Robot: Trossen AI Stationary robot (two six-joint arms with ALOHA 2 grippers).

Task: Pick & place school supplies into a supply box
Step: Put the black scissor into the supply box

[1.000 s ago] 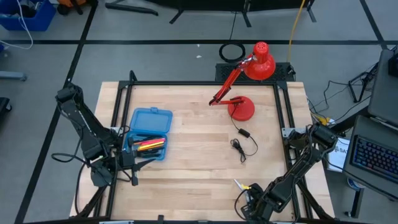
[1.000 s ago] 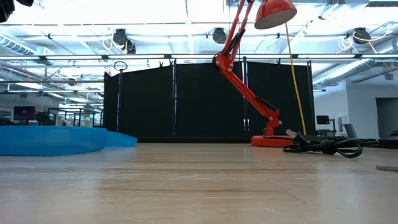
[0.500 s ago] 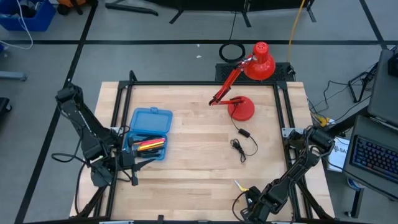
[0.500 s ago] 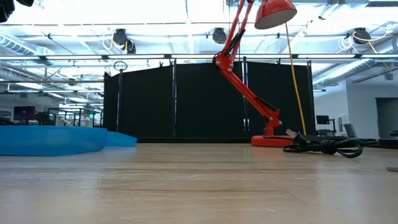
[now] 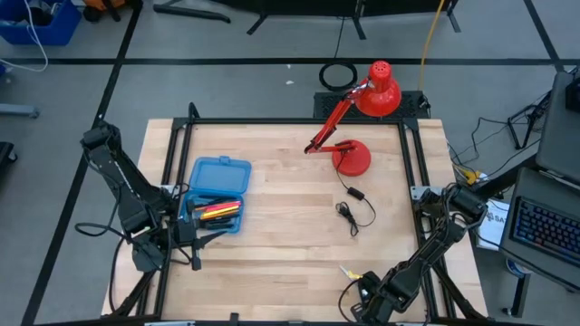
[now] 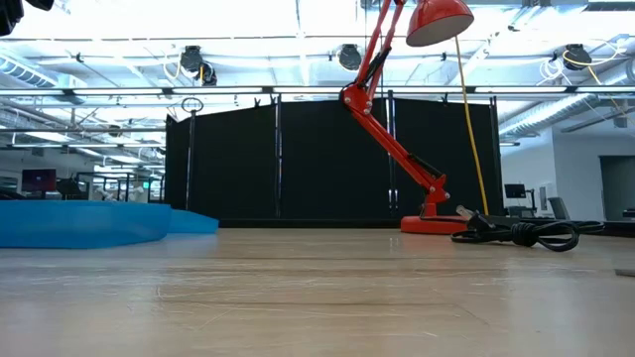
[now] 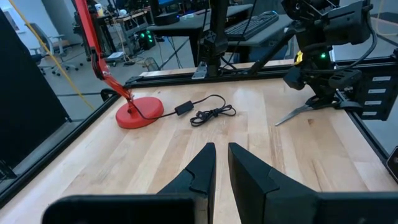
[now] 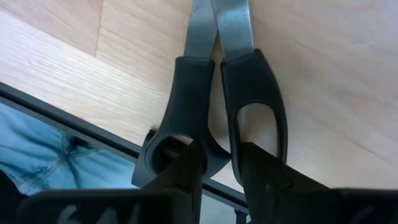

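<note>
The scissors (image 8: pixel 186 93), with dark handles and steel blades, lie on the wood near the table's near right edge; their blades (image 7: pixel 292 116) point toward the table's middle. My right gripper (image 8: pixel 217 163) stands over their handle end, pointing steeply down and shut on them. The supply box (image 5: pixel 217 193), blue, lies open at the left with pens and markers (image 5: pixel 217 212) inside. My left gripper (image 7: pixel 221 155) hovers by the box's near end, shut with nothing between its fingers. My right gripper comes at the scissors' handle end from above, slanting. One finger (image 8: pixel 186 163) sits in the round finger loop (image 8: pixel 163 148) and the other (image 8: pixel 258 163) at the long loop's end, with the loops' inner bars (image 8: pixel 217 134) between them. The blades rest on the table.
A red desk lamp (image 5: pixel 352 156) stands at the far right, and its bundled black cable (image 5: pixel 355 210) lies toward the middle. The black frame rail (image 8: pixel 93 127) runs close under the scissors' handles. Bare wood lies between the box and the cable.
My right gripper has sunk a little onto the scissors at the table's near right edge. The scissors' blade end has shifted slightly on the wood. My left arm has kept still.
</note>
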